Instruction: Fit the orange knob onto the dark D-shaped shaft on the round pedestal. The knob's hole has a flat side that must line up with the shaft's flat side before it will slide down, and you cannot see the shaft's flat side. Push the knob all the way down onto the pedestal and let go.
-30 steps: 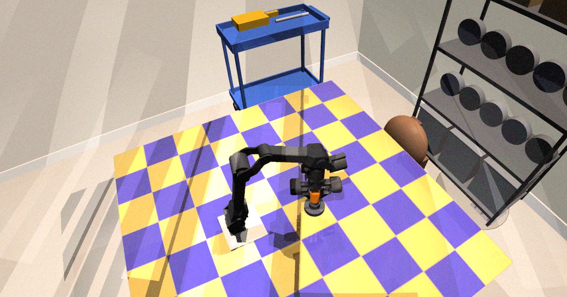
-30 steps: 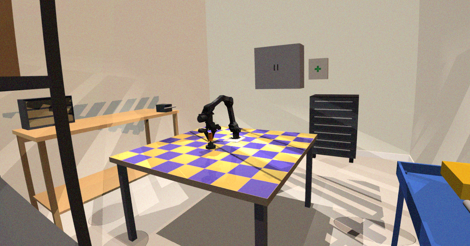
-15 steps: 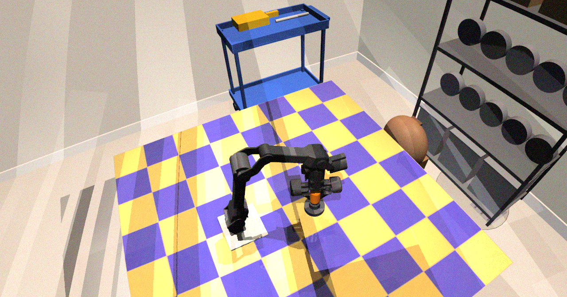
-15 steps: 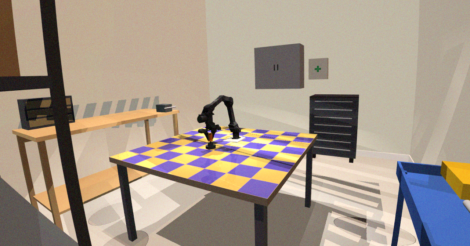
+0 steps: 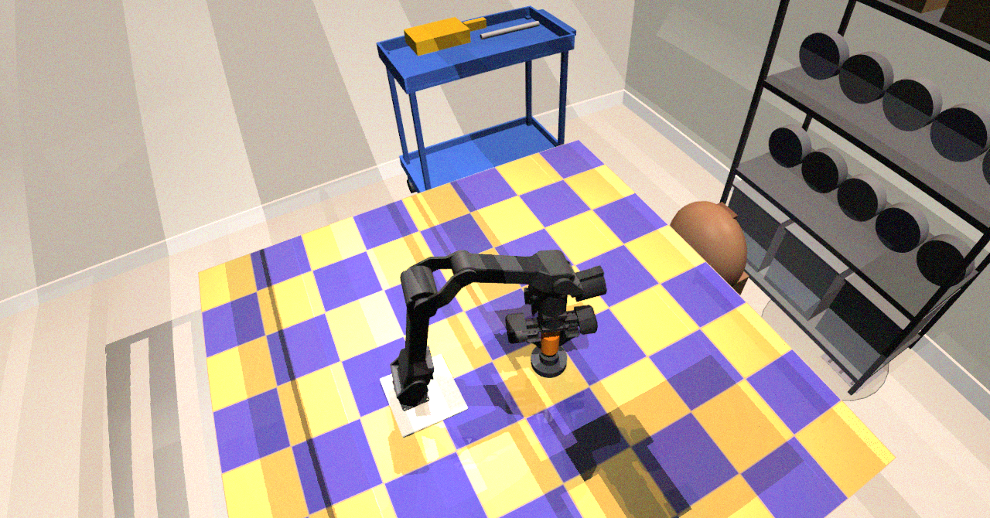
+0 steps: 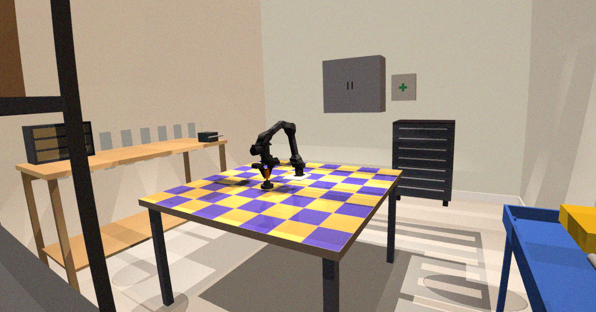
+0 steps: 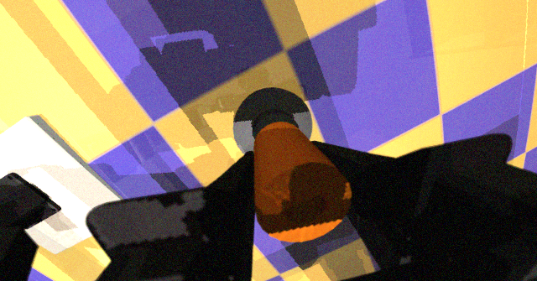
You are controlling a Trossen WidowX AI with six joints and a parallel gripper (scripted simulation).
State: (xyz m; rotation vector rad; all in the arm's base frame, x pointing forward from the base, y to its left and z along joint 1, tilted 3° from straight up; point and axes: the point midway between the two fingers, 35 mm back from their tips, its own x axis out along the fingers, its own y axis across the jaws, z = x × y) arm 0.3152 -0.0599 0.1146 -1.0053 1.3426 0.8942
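The orange knob is upright between the fingers of my gripper, which is shut on it. The dark round pedestal stands on the table directly below. A dark, narrower upright part shows between the knob's lower end and the wide base, so the knob is not down on the base. In the wrist view the knob's lower end overlaps this dark part. The knob's hole, the shaft's flat side and any contact between them are hidden.
The arm's white base plate lies beside the pedestal on the checkered table. A blue trolley stands beyond the table's far edge, and a dark shelf rack stands to the right in the top view.
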